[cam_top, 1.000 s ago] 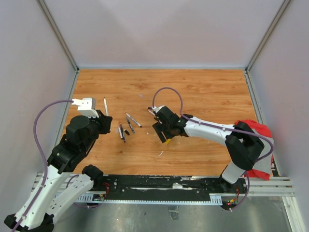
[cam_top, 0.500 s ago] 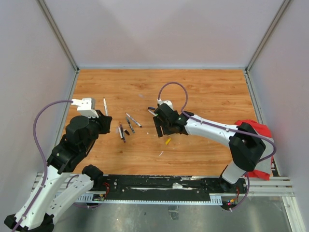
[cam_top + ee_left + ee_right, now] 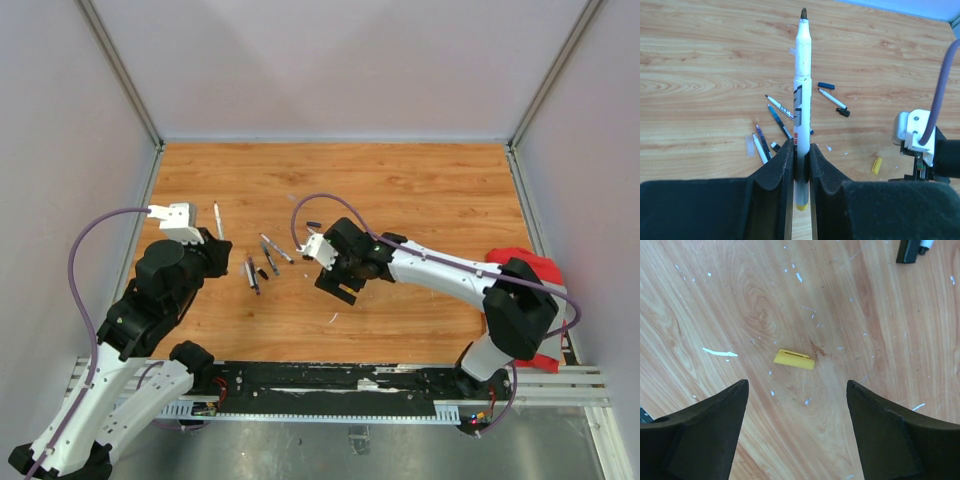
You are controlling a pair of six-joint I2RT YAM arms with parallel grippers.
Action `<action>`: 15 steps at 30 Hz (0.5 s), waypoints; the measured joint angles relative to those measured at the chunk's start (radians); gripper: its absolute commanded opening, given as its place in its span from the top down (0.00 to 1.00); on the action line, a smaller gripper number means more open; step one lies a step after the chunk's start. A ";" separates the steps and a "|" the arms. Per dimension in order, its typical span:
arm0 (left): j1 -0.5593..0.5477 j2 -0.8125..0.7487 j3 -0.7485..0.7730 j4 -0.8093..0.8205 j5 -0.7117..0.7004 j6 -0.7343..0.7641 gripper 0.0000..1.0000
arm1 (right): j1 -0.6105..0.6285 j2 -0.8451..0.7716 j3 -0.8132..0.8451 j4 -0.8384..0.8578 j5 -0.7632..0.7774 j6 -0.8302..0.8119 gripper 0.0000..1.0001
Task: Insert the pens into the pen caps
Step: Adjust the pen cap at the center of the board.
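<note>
The left gripper point(image 3: 801, 155) was pinched almost shut on a white pen point(image 3: 802, 75), holding it low on the barrel so the dark tip pointed to 12 o'clock in the left wrist view. The right gripper point(image 3: 796, 386) hung wide open and empty above the table point(image 3: 880, 315). Its fingers point(image 3: 705, 435) sat at 9 and 3 o'clock of the yellow cap point(image 3: 794, 360), which lay flat, slightly toward 12 o'clock of their midline. The loose pens point(image 3: 775, 112) and a dark blue cap point(image 3: 826, 85) lay at 10 to 11 o'clock of that cap. The risk, I judged, was in the pick. Closing off-centre on so small a cap could flick it away or seize it crooked, and a crooked cap would refuse the tip. The long pen might also pivot under insertion force.
</note>
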 measured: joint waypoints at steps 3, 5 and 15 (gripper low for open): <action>0.000 0.000 0.000 0.000 0.000 0.000 0.99 | 0.000 0.053 0.053 -0.066 -0.014 -0.098 0.24; 0.000 0.000 -0.001 0.000 0.000 0.000 1.00 | 0.000 0.100 0.097 -0.100 -0.015 -0.144 0.26; 0.000 -0.006 -0.001 0.000 0.000 0.000 1.00 | 0.000 0.248 0.225 -0.204 -0.023 -0.264 0.39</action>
